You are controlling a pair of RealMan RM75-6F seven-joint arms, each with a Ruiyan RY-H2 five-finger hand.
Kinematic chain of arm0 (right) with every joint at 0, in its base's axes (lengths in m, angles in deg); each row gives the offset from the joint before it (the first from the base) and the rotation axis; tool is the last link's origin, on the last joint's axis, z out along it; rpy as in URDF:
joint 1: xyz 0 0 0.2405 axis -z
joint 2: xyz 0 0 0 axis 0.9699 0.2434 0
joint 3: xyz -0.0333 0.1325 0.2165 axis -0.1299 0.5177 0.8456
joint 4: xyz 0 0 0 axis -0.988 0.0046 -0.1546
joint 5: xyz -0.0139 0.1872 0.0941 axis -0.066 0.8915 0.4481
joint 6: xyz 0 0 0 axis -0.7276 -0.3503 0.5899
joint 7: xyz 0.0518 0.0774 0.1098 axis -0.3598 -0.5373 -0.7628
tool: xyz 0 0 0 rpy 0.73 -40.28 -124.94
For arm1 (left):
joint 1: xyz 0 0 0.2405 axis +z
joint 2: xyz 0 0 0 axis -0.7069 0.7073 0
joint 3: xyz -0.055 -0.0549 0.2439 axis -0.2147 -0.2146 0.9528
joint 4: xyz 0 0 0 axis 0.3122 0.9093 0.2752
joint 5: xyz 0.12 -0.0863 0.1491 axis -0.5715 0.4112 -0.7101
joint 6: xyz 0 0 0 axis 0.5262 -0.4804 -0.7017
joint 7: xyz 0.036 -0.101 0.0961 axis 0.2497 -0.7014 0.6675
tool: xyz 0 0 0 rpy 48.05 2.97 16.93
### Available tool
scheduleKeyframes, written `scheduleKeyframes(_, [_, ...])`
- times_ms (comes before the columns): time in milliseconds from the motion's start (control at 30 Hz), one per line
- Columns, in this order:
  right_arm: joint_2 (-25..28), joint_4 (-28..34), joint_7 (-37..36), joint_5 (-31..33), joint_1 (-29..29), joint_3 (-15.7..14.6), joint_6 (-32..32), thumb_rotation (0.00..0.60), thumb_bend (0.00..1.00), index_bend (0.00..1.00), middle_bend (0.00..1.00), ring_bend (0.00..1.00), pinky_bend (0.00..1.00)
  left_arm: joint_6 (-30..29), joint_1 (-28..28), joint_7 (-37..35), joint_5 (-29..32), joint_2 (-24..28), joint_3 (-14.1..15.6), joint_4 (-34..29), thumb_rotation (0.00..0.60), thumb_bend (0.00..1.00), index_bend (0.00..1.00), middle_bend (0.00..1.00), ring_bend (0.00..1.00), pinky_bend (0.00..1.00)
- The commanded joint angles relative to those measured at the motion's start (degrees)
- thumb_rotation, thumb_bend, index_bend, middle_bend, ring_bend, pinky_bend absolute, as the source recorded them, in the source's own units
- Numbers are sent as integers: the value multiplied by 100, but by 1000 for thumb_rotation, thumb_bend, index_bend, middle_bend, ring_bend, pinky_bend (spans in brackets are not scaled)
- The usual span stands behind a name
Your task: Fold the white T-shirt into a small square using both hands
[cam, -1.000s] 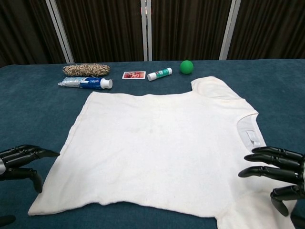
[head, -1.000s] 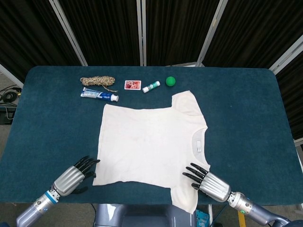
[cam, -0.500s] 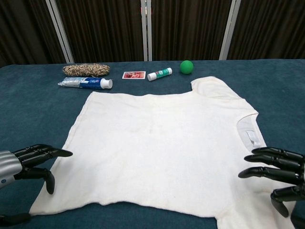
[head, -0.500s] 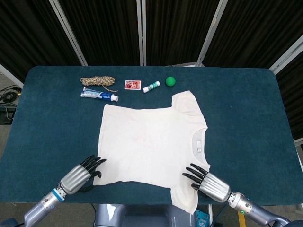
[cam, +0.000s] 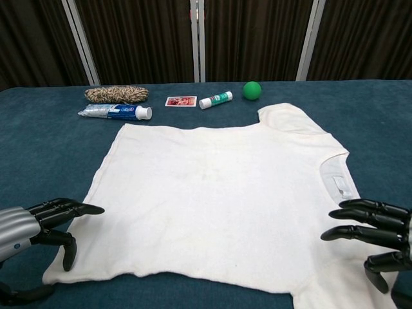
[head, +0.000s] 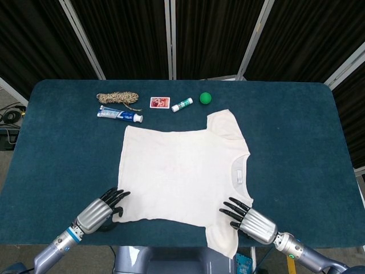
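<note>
The white T-shirt (head: 179, 174) lies spread flat in the middle of the blue table (head: 51, 142), collar toward the robot's right, with a rope coil (head: 117, 97), toothpaste tube (head: 120, 115), card (head: 159, 102), glue stick (head: 182, 104) and green ball (head: 206, 98) lined up beyond it. Since a second ago the left hand (head: 100, 209) has slid inward, and its spread fingertips (cam: 90, 209) now reach over the shirt's near hem corner, holding nothing. The right hand (head: 246, 217) has not budged, fingers apart and empty above the near sleeve by the collar.
</note>
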Motion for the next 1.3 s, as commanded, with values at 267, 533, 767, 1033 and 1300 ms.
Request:
scheduleKeyframes(267, [19,32,22,-1,-14,-4,4,600,431,721,146,0,0,28,-67,-59,111,-7,-5,-68,600,461,522,0,0,0])
scheduleKeyframes(533, [44,19,5,6,-10,-12,-1,600,431,723,146,0,0,32,-81,-130,172,-67,17,-39,600,471,591,0,0,0])
scheduleKeyframes(767, [65,9,-15,-16,0,-39,-37,600,431,723,145,0,0,27,-88,-282,237,-74,33,-42,600,475,730,0,0,0])
scheduleKeyframes(1033, [136,101,42,-84,-20,-65,-136,600,431,724,147,0,0,-38,-98,-383,241,3,77,-170,600,572,789,0,0,0])
scheduleKeyframes(1300, [274,306,83,-229,-28,-170,-263,600,431,725,151,0,0,-166,-83,-615,156,204,226,-394,600,573,818,0,0,0])
